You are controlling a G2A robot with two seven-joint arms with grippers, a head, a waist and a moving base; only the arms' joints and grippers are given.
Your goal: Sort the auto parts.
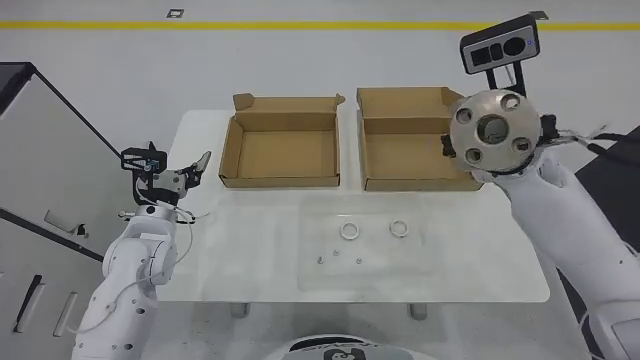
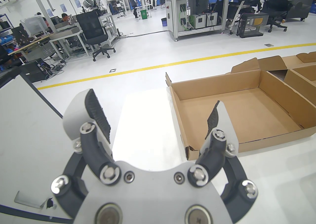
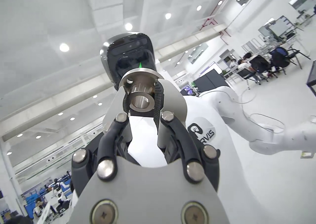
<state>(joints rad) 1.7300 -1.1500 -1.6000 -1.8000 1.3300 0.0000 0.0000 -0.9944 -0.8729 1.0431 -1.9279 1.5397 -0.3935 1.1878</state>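
- While one part is held off the surface, the white tabletop [image 1: 230,260] carries all the rest; sorting is judged to be at an early stage.
- Two open cardboard trays, left box [image 1: 280,155] and right box [image 1: 400,150], sit side by side along the far edge. Their floors are bare where visible, and they evidently serve as the sorting bins.
- A flanged hub [image 1: 478,140] is raised high over the right box's near right corner. Its drilled face is turned toward the top camera, probably presented for identification before a bin is chosen.
- The right gripper [image 3: 141,97] is clamped on the hub's narrow sleeve, which leaves the flange face unobstructed.
- The left gripper [image 2: 155,101] has its fingers spread and holds nothing. It hangs at the left edge beside the left box, judged parked out of the way.
- A first ring [image 1: 342,230] and a second ring [image 1: 407,228] lie apart, mid-table toward the near edge, unsorted.
- Small fasteners [image 1: 336,252] are scattered just nearer that edge.
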